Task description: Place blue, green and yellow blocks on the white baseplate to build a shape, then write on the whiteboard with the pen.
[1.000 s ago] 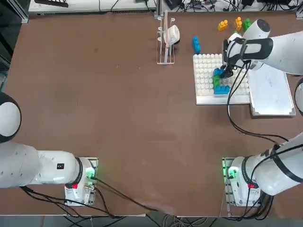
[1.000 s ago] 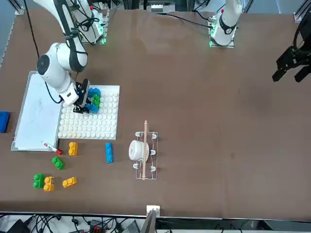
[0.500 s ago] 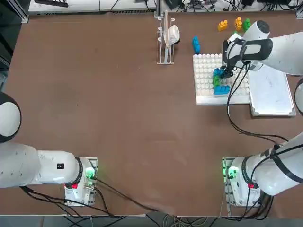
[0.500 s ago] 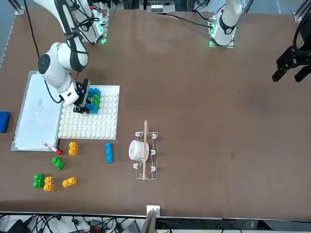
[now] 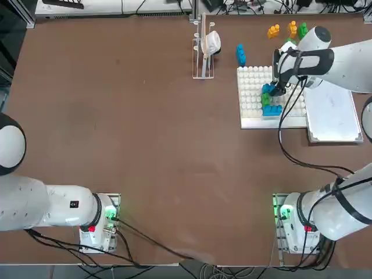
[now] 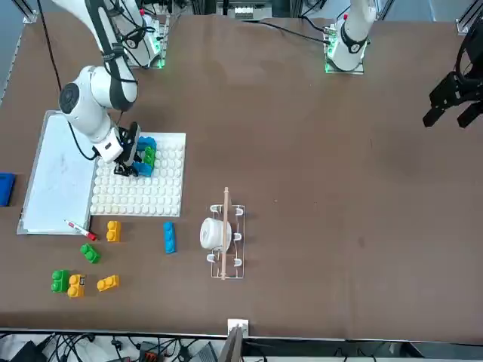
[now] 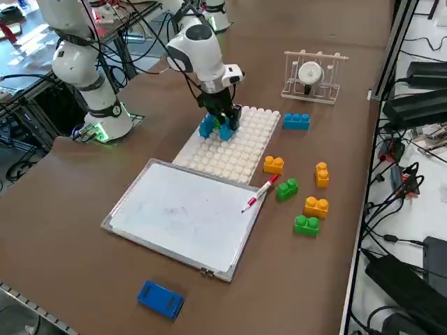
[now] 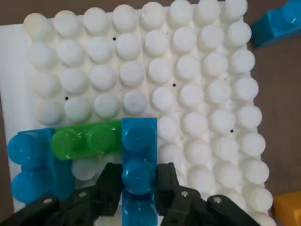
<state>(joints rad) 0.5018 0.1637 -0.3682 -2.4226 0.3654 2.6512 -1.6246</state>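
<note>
The right end effector (image 8: 138, 188) holds a bright blue studded plastic block (image 8: 139, 160) between its two black fingers, over the square white studded baseplate (image 5: 251, 96). A green studded block (image 8: 86, 140) joins it to a second blue block (image 8: 41, 165). Beside the baseplate on the brown worktop (image 5: 145, 145) lies a silver-framed whiteboard (image 7: 183, 213), a red-capped white pen (image 7: 261, 192) across its edge.

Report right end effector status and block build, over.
Right end effector shut on blue block, at the baseplate. Green block sits between it and second blue block. Pen lies partly across whiteboard edge.
</note>
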